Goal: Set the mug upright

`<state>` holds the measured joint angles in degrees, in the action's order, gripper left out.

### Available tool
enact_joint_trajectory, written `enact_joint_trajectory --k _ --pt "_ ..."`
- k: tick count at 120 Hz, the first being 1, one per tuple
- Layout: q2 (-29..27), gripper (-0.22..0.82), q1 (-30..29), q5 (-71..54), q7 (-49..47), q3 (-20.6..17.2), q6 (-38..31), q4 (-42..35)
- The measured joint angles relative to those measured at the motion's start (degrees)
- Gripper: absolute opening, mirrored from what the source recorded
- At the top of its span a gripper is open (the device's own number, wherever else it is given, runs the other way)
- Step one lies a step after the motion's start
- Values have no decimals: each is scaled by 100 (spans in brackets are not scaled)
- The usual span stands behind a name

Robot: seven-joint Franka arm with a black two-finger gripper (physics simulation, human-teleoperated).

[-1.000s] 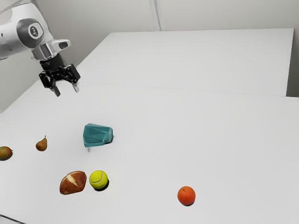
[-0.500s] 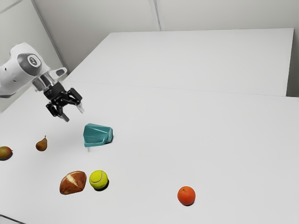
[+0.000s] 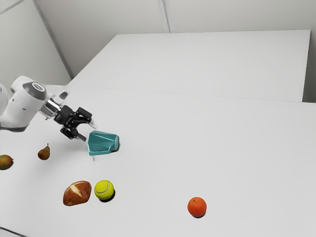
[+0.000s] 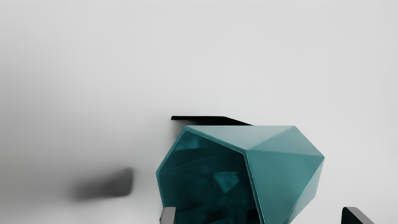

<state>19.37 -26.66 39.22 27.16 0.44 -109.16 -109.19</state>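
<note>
The black gripper stands open, its two fingers apart, with one mug just ahead of its tips. The mug is glossy teal, faceted like cut stone, lying on its side with its angular mouth toward the gripper. Farther from the gripper, on the smooth white bench, are one fuzzy yellow ball and one brown, crusty bread roll. Three fruits: a tapered pear near the gripper, a rounded mango beyond it, a dimpled orange farthest off.
</note>
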Motion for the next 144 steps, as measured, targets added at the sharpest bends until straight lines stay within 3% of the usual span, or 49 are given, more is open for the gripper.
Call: enact_joint_trajectory --k 94,104,125,144 --pt "350 56 9 1728 1942 -55 -85 -324" --pt "360 47 23 1780 2049 -57 -46 -324" --pt "338 12 29 1818 2228 -53 -19 -306" --pt "304 -1 37 1806 2343 -59 -38 -301"
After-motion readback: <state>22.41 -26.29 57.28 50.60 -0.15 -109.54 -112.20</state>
